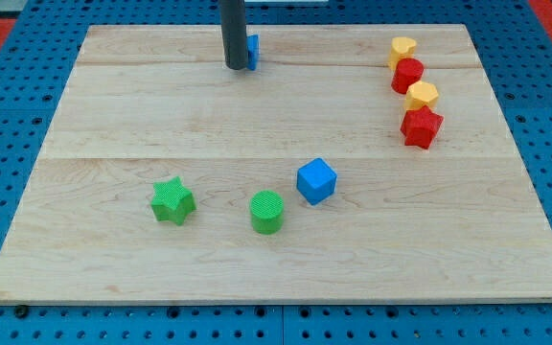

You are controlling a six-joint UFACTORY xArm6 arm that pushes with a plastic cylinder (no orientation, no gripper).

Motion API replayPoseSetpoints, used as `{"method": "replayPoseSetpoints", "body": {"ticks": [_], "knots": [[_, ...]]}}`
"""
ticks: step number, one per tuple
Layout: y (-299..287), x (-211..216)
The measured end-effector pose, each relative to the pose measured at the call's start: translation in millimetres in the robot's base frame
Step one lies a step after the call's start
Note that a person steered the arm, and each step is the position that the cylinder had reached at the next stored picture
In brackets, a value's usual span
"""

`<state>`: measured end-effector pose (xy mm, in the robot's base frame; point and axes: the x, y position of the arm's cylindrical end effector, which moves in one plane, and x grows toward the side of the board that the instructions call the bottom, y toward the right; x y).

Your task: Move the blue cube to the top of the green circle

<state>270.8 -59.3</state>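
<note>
The blue cube point(316, 181) lies on the wooden board, just up and to the right of the green circle point(267, 212), a small gap between them. My tip point(237, 66) rests on the board near the view's top, far above both blocks. A second blue block point(253, 50) is mostly hidden behind the rod; its shape cannot be made out.
A green star point(172, 200) lies left of the green circle. At the view's upper right stands a column of blocks: a yellow block point(402, 49), a red block point(408, 75), a yellow block point(422, 95) and a red star point(421, 126). The board's edge point(286, 303) runs along the bottom.
</note>
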Motion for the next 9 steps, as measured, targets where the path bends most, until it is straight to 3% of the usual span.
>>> {"method": "replayPoseSetpoints", "body": {"ticks": [2,5,6,8,9], "knots": [[29.4,1.2],[120.6,164.3],[124.1,210.2],[84.7,237.0],[106.7,278.5]]}}
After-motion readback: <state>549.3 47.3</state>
